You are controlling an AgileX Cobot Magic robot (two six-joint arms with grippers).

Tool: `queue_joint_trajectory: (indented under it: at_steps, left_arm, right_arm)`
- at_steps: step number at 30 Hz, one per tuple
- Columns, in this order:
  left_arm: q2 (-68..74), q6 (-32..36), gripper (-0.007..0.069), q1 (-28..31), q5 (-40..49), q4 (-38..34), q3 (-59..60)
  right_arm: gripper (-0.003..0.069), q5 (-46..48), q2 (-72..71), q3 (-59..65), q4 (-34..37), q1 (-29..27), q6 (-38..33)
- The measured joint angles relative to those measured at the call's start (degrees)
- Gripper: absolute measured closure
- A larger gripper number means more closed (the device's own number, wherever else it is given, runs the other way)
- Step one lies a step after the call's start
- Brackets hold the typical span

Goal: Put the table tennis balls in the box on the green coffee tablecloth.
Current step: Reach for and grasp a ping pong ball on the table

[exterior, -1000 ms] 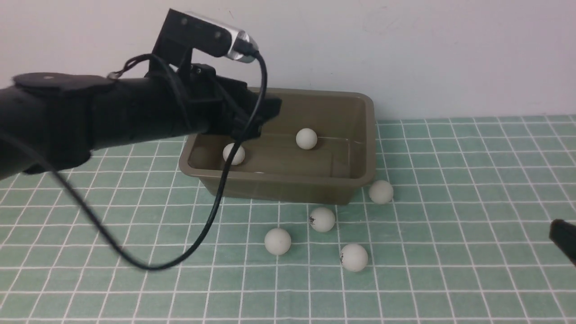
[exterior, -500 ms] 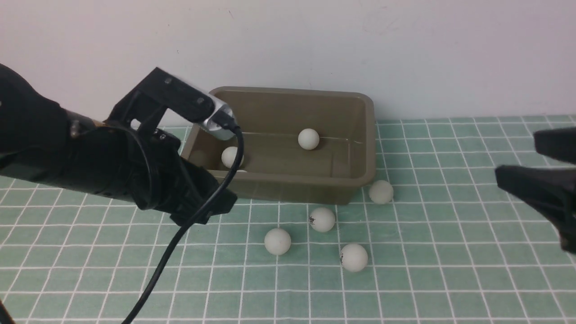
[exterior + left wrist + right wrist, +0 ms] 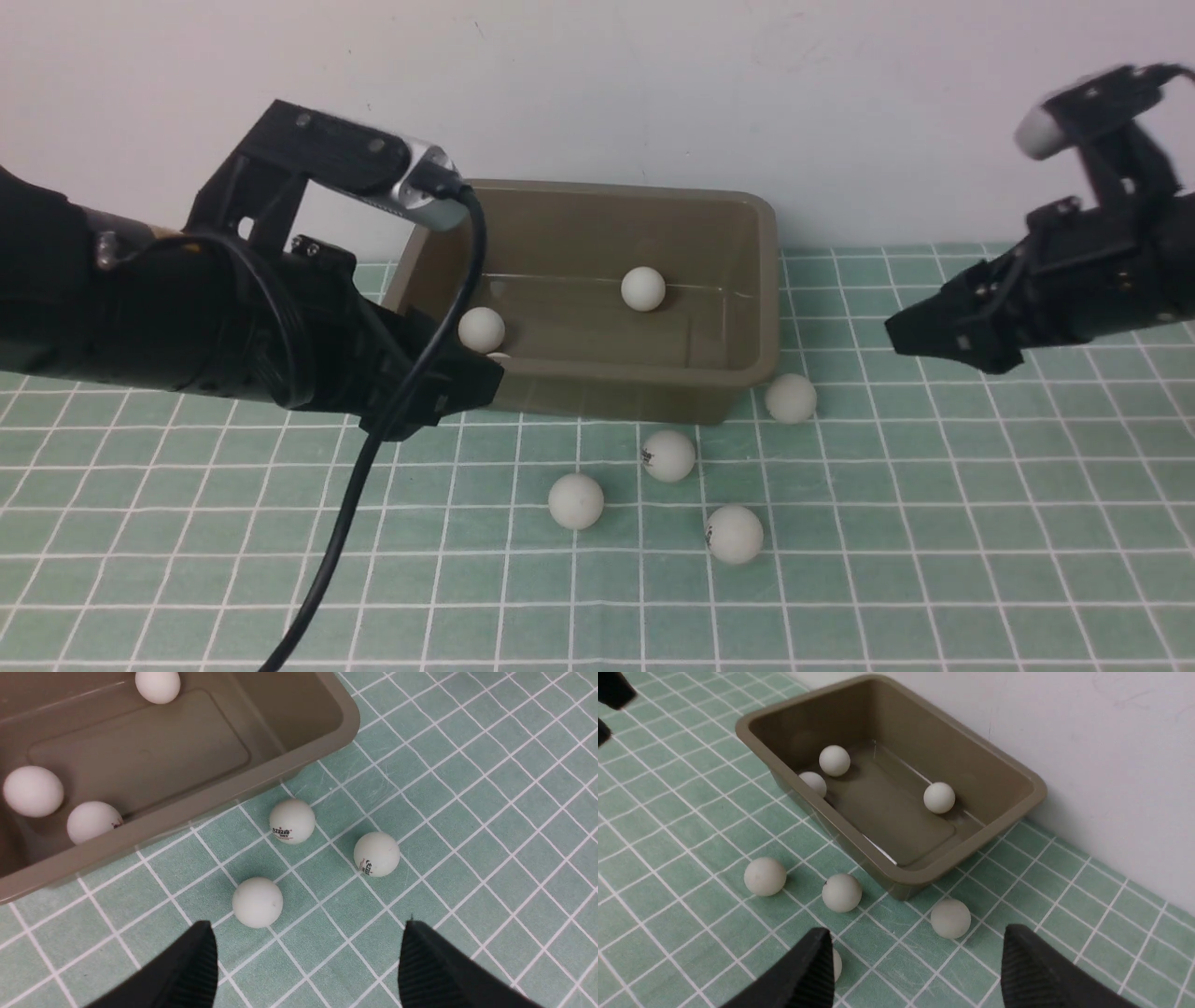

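The olive-brown box (image 3: 597, 378) stands on the green checked tablecloth (image 3: 934, 523) by the wall. Three white balls lie in it: one at the back (image 3: 643, 287), one at the left (image 3: 482, 329), one half hidden behind the front wall (image 3: 500, 356). Several more balls lie on the cloth in front: (image 3: 791, 399), (image 3: 668, 455), (image 3: 576, 500), (image 3: 735, 534). My left gripper (image 3: 448, 401) is open and empty, at the box's front left corner. In the left wrist view (image 3: 306, 938) it hovers just short of a ball (image 3: 257, 902). My right gripper (image 3: 924, 341) is open and empty, in the air right of the box (image 3: 896, 877).
A white wall runs right behind the box. The left arm's black cable (image 3: 373, 485) hangs down to the cloth at the front left. The cloth stretches on to the front and right of the balls.
My left gripper has pulled back from over the box and moved to its front left corner. My right arm has come in from the right edge and gone down.
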Motion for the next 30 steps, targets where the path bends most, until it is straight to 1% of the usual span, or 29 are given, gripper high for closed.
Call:
queue_joint_trajectory:
  at_steps: [5, 8, 12, 19, 24, 30]
  left_arm:
    - [0.0, 0.0, 0.0157, 0.0, 0.0, -0.2, 0.0]
    - [0.0, 0.0, 0.0157, 0.0, -0.1, -0.2, 0.0]
    - [0.0, 0.0, 0.0157, 0.0, -0.5, -0.2, 0.0]
    - [0.0, 0.0, 0.0157, 0.0, -0.6, -0.2, 0.0]
    - [0.0, 0.1, 0.0157, 0.0, -0.6, -0.2, 0.0]
    - [0.0, 0.1, 0.0157, 0.0, -0.6, -0.2, 0.0]
  right_arm:
    - [0.0214, 0.1, 4.9, -2.9, -0.1, 0.0, 0.0]
    - [0.0200, 0.1, 6.9, -3.9, -0.3, 0.0, -0.4]
    - [0.0170, 0.2, 10.1, -6.1, -0.7, 0.2, -3.9]
    - [0.0162, 0.1, 14.2, -9.1, -3.1, 2.1, -11.2]
    - [0.0162, 0.2, 18.1, -12.1, -5.0, 4.5, -12.5]
    - [0.0162, -0.4, 22.2, -14.6, -6.7, 5.8, -12.5]
